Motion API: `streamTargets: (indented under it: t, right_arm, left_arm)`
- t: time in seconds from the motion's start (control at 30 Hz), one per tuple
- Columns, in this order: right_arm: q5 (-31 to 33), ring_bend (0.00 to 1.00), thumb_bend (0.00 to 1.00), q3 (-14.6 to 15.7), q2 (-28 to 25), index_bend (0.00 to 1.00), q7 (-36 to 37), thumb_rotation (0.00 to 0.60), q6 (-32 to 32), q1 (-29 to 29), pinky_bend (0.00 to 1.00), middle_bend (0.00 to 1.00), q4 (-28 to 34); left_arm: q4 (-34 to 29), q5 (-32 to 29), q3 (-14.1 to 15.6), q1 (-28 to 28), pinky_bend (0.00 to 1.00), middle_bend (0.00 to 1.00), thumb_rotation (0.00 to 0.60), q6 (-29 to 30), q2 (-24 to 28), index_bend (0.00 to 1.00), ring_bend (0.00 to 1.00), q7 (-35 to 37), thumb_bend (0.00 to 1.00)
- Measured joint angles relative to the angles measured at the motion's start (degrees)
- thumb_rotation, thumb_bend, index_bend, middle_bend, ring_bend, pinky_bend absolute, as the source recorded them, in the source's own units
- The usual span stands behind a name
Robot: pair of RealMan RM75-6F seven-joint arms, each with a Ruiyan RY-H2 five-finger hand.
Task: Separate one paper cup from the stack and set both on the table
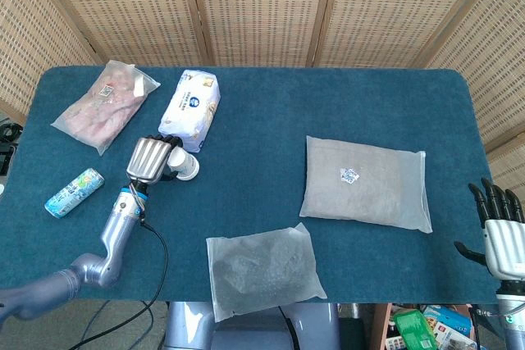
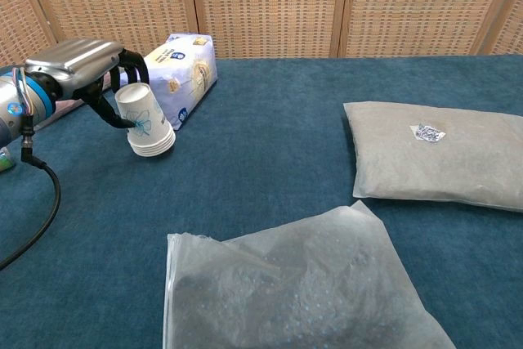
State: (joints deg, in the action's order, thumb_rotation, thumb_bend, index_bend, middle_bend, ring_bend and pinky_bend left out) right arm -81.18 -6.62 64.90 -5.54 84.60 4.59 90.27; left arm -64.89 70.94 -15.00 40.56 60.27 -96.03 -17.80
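Barely begun: the left hand (image 2: 86, 67) grips the cup stack (image 2: 145, 122), tilted and seemingly just off the tabletop (image 2: 270, 120) beside the white pack (image 2: 181, 71), and no cup is separated yet. Its fingertips hide behind the cups; the right hand (image 1: 498, 231), fingers spread and empty, sits cut off at the frame corner.

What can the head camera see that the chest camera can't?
Only the head view shows the right hand hanging off the table's right edge, the small can and most of the pink bag at the far left. Only the chest view shows the flower print and stacked rims of the paper cups, tipped upside down. Both show the left hand gripping those cups, the white pack, the grey bag and the bubble-wrap bag on the blue table.
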Motion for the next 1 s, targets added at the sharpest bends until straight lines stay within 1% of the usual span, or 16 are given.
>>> streamTargets:
  t: [0.1, 0.17, 0.3, 0.4, 0.43, 0.57, 0.63, 0.73, 0.87, 0.93, 1.0]
  right_arm:
    - [-0.3, 0.0, 0.0, 0.2, 0.1, 0.0, -0.1, 0.6, -0.2, 0.1, 0.0, 0.0, 0.0]
    - [-0.8, 0.0, 0.0, 0.3, 0.1, 0.0, 0.0, 0.6, -0.2, 0.2, 0.0, 0.0, -0.1]
    - [-2.6, 0.0, 0.0, 0.3, 0.2, 0.08, 0.5, 0.6, 0.5, 0.6, 0.0, 0.0, -0.7]
    - [-5.4, 0.0, 0.0, 0.2, 0.6, 0.13, 1.5, 0.6, 1.8, 1.2, 0.0, 0.02, -2.6]
    - [-6.9, 0.0, 0.0, 0.2, 0.8, 0.15, 2.0, 0.6, 2.4, 1.6, 0.0, 0.03, -3.7]
    - [-12.2, 0.0, 0.0, 0.0, 1.3, 0.2, 4.5, 0.6, 3.8, 3.8, 0.0, 0.08, -8.8]
    - [-15.3, 0.0, 0.0, -0.1, 1.6, 0.22, 6.8, 0.6, 4.0, 5.9, 0.0, 0.1, -12.0]
    - [-18.5, 0.0, 0.03, -0.3, 2.1, 0.26, 11.1, 0.6, 4.4, 9.0, 0.0, 0.14, -16.6]
    - [-22.1, 0.0, 0.07, -0.7, 3.3, 0.31, 15.3, 0.6, 5.4, 13.3, 0.0, 0.16, -22.6]
    - [-23.8, 0.0, 0.09, -1.0, 3.9, 0.32, 16.8, 0.6, 6.2, 15.6, 0.0, 0.17, -24.8]
    - [-25.0, 0.0, 0.1, -1.4, 4.3, 0.34, 17.8, 0.6, 7.2, 17.4, 0.0, 0.19, -25.6]
  left_arm:
    - [-4.5, -0.6, -1.1, -1.0, 0.52, 0.46, 0.6, 0.4, 2.3, 0.47, 0.47, 4.3, 0.2]
    - [-8.1, -1.3, -2.0, -1.9, 0.52, 0.46, 0.6, 0.1, 4.4, 0.47, 0.47, 9.2, 0.2]
    - [-14.5, -2.8, -3.5, -3.5, 0.52, 0.46, 0.6, -2.0, 8.4, 0.47, 0.47, 21.2, 0.22]
    - [-19.1, -4.5, -4.9, -4.6, 0.52, 0.46, 0.6, -5.5, 11.5, 0.47, 0.47, 31.8, 0.24]
    - [-20.9, -5.1, -5.5, -5.0, 0.52, 0.46, 0.6, -7.3, 12.7, 0.47, 0.47, 36.3, 0.24]
    - [-25.5, -5.8, -7.3, -6.0, 0.52, 0.46, 0.6, -13.2, 15.9, 0.47, 0.47, 50.1, 0.24]
    - [-27.1, -5.7, -8.3, -6.1, 0.52, 0.46, 0.6, -16.6, 16.8, 0.47, 0.47, 56.4, 0.24]
    - [-27.7, -4.9, -9.3, -5.6, 0.52, 0.46, 0.6, -20.7, 16.7, 0.47, 0.47, 63.4, 0.25]
    - [-26.8, -3.5, -10.3, -3.7, 0.52, 0.46, 0.6, -24.1, 14.7, 0.47, 0.47, 69.4, 0.26]
    - [-25.8, -2.8, -10.8, -2.5, 0.52, 0.46, 0.6, -25.3, 13.2, 0.47, 0.47, 71.8, 0.27]
    - [-25.0, -2.2, -11.0, -1.3, 0.52, 0.46, 0.6, -25.9, 11.8, 0.47, 0.47, 72.9, 0.27]
